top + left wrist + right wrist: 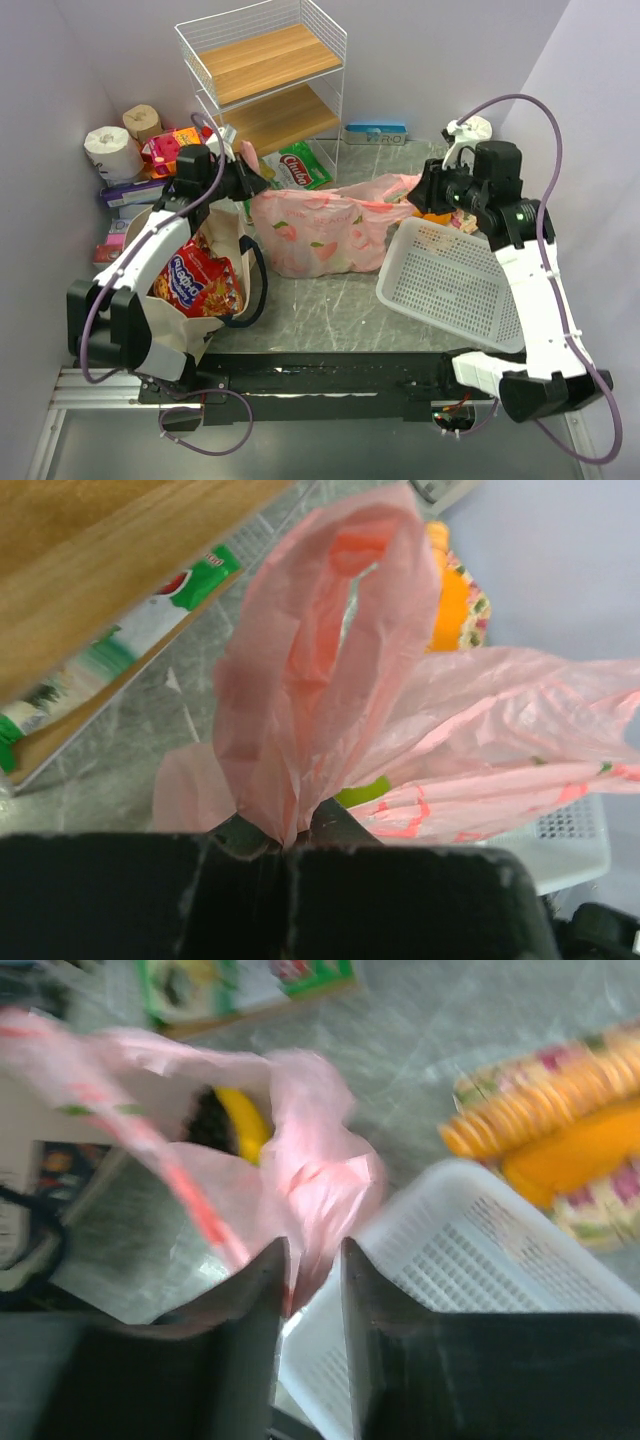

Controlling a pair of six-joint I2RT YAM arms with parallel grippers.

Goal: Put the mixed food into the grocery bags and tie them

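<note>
At the near left, a beige canvas tote with dark strap handles [228, 232] stands open close to the grey marbled counter's [320, 310] near edge, a red shiny snack packet [195, 282] upright in its mouth. At the near right, a white perforated plastic basket [450, 285] sits askew, one corner close to that same edge. Between tote and basket runs a bare strip of counter.

Just beyond this strip lies the thin pink fruit-printed plastic bag [320, 235], touching the tote's side. A yellow banana [245, 1125] shows inside its mouth.

The left tool [248, 180] is clamped on the bag's left loop handle, the plastic bunched between its fingers. The right tool [418, 192] is at the bag's right handle, above the basket's far rim. Its jaws stand a narrow gap apart with pink plastic in the gap; the blur hides whether they pinch it. Orange objects lie just past the basket.

Farthest back, a white wire shelf with wooden boards [265, 65] stands against the wall, with a green packet [300, 165] at its foot. White toilet-paper rolls [110, 148] crowd the far left corner.
</note>
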